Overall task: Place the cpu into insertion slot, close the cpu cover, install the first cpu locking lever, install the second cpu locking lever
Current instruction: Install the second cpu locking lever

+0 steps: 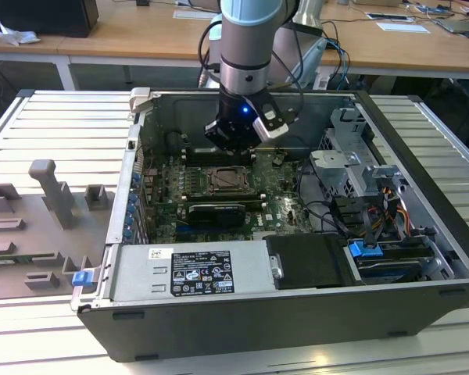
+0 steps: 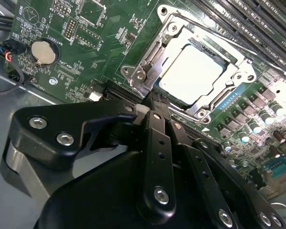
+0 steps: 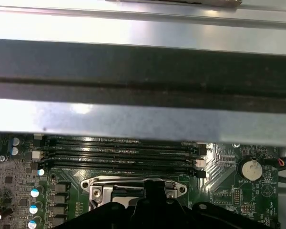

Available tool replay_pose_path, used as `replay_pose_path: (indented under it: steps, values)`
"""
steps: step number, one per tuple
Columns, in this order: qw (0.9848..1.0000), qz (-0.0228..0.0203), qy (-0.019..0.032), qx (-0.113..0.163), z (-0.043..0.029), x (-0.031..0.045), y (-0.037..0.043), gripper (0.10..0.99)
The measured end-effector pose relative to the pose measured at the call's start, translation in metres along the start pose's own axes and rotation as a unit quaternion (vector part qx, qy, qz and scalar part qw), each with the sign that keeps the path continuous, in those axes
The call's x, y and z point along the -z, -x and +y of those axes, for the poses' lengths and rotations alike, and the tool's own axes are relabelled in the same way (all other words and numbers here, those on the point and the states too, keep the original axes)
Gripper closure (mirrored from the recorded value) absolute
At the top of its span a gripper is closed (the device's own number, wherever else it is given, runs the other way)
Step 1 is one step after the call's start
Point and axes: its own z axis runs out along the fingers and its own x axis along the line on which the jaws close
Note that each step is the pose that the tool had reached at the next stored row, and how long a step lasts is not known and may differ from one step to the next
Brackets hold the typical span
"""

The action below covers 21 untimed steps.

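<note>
Exterior view: the hand (image 1: 233,139) hangs inside the open case (image 1: 422,234), just above the board (image 1: 277,205), with the slot (image 1: 227,180) right below it at about 6 o'clock. The case lies on its side on a slatted table (image 1: 55,125).

Second wrist view brings the socket close. The cpu (image 2: 191,73) sits flat in the slot (image 2: 229,102), pale top up; being square it has no long axis, and its edges run parallel to the socket rim. The cover (image 2: 155,64) lies down around it as a metal frame, its cut-out leaving the chip's top bare. The hand's (image 2: 155,102) black fingers (image 2: 158,138) meet at one narrow tip with no gap and nothing between them, so the hand is closed and empty, its tip over the frame's edge; contact cannot be judged.

First wrist view adds the memory slots (image 3: 119,150) beyond the socket, the case wall (image 3: 143,67) behind them, and a coin cell (image 3: 251,168) at 3 o'clock.
</note>
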Motion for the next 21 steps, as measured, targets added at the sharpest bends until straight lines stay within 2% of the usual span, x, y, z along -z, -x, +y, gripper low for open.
replay_pose_path:
  steps: [6, 10, 18, 21]
  values:
    - [1.0, 0.0001, -0.0002, 0.0, -0.0013, 0.0007, -0.0001, 0.98]
    - [1.0, 0.0, 0.0001, 0.0, -0.0014, 0.0051, 0.0001, 0.98]
    - [1.0, 0.0001, -0.0001, 0.0, -0.0084, 0.006, -0.0004, 0.98]
    - [1.0, 0.0, 0.0, 0.0, -0.0078, 0.0133, -0.0002, 0.98]
